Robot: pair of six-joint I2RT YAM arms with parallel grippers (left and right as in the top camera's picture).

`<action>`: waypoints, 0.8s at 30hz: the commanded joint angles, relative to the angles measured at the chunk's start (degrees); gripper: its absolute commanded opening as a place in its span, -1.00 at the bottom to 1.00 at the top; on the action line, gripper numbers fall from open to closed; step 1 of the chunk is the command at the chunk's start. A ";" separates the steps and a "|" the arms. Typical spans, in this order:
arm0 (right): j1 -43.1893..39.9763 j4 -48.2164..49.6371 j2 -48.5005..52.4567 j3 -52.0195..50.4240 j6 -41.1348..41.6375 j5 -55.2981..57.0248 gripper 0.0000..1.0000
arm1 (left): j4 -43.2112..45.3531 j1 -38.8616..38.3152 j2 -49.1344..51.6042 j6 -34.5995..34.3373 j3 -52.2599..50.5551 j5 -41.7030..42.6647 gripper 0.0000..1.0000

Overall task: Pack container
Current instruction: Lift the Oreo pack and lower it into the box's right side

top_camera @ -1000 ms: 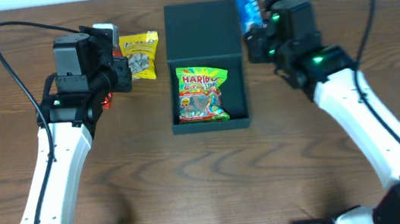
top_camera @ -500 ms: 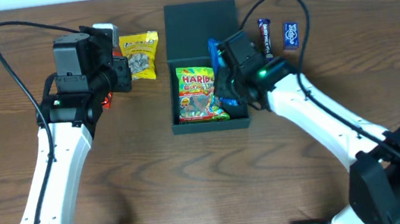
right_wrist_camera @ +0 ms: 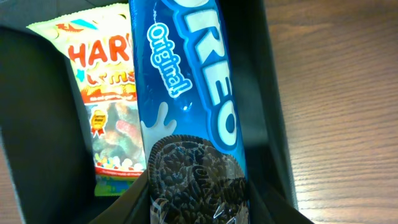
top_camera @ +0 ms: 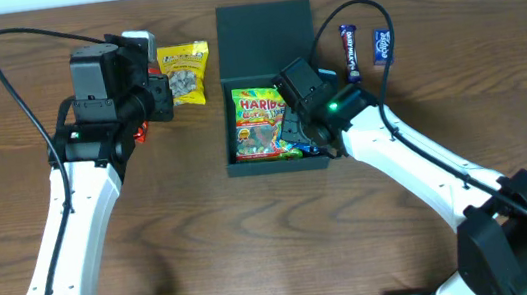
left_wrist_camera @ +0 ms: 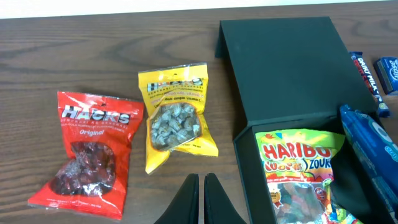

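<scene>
The dark container (top_camera: 281, 165) stands open at mid-table with its lid (top_camera: 265, 36) lying flat behind it. A Haribo bag (top_camera: 259, 123) lies in its left half. My right gripper (top_camera: 303, 127) hangs over the right half, shut on a blue Oreo pack (right_wrist_camera: 186, 106). The pack points down into the box beside the Haribo bag (right_wrist_camera: 106, 106), between the bag and the box wall (right_wrist_camera: 277, 124). The left wrist view also shows the Oreo pack (left_wrist_camera: 373, 143) at the box's right side. My left gripper (left_wrist_camera: 203, 193) is shut and empty, hovering over the table left of the container.
A yellow snack packet (left_wrist_camera: 177, 115) and a red Hacks packet (left_wrist_camera: 90, 146) lie left of the container. A chocolate bar (top_camera: 349, 51) and a small blue packet (top_camera: 382, 45) lie to its back right.
My right arm carried the Oreo pack from the table's back right over to the container and lowered it into the right half. The left arm has not moved.
</scene>
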 commanded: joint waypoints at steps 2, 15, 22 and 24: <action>0.33 -0.02 -0.13 0.70 -4.00 2.75 -0.97 | 0.20 0.24 -0.37 0.79 1.22 -0.37 -0.88; 0.28 0.48 -1.31 0.94 -7.87 2.75 0.39 | 0.20 0.24 -0.37 0.79 1.22 -0.37 -0.88; 0.31 3.43 -5.18 1.07 -15.98 1.97 -0.43 | 0.20 0.24 -0.37 0.79 1.22 -0.37 -0.88; 0.35 3.41 -5.18 1.05 -18.32 -0.57 -0.95 | 0.20 0.24 -0.37 0.79 1.22 -0.37 -0.88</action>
